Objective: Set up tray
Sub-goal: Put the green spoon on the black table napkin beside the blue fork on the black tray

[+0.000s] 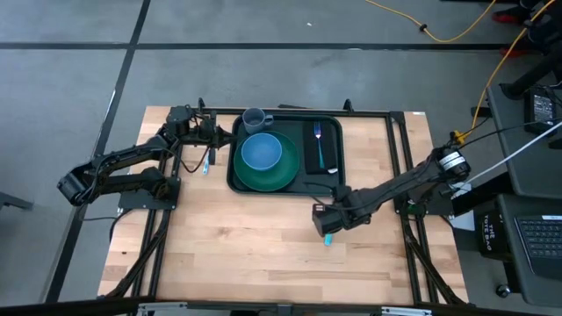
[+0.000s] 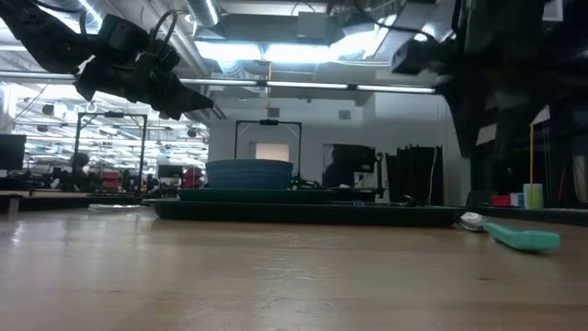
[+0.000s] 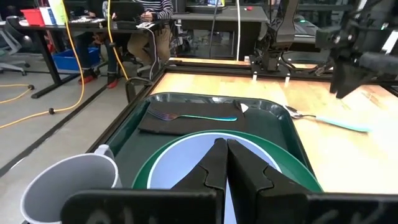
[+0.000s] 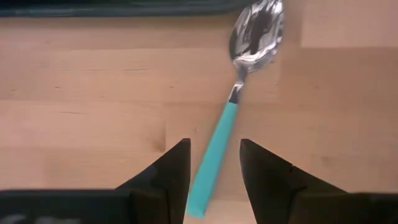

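One tray [image 1: 235,180], one spoon [image 4: 237,103] under the right gripper's [image 4: 213,163] parted fingers; left gripper [image 3: 224,163] clenched, empty.

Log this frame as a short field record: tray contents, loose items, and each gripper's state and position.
tray: dark green, on the wooden table
on tray: blue bowl in green plate; grey mug; fork on black napkin
off tray: teal-handled spoon on the table beside the tray
left gripper: shut, empty, above the tray's mug side
right gripper: open, above the spoon handle, not closed on it
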Robot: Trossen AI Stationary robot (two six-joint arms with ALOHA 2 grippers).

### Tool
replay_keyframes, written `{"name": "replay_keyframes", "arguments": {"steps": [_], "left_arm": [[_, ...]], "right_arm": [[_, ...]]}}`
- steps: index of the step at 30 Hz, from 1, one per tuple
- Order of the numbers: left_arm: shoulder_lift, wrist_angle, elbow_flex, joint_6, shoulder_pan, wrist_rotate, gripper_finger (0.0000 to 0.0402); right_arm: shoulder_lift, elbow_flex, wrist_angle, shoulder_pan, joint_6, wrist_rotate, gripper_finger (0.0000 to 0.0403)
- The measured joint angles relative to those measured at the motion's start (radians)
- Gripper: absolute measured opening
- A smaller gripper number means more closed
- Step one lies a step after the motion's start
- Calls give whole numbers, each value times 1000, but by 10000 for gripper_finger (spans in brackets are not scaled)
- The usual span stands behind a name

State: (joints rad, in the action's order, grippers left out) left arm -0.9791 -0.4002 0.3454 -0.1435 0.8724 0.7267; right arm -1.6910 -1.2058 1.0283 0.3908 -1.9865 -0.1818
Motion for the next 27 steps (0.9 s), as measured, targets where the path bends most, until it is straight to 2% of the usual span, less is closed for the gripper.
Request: {"name": "replay_keyframes", "arguments": {"steps": [6,10,20,27], "left_arm": [[0,0,0,0,0,0,3],[0,-1,0,-1,0,0,3],[0,-1,0,-1,0,0,3],[0,-1,0,-1,0,0,3]], "right_arm": [[-1,107,-141,0,-15,3,142],[-1,160,-172,0,-46,52,142],[-4,182,-178,-2,-51,20,142],[-59,182,-213,-2,-46,18,142]]}}
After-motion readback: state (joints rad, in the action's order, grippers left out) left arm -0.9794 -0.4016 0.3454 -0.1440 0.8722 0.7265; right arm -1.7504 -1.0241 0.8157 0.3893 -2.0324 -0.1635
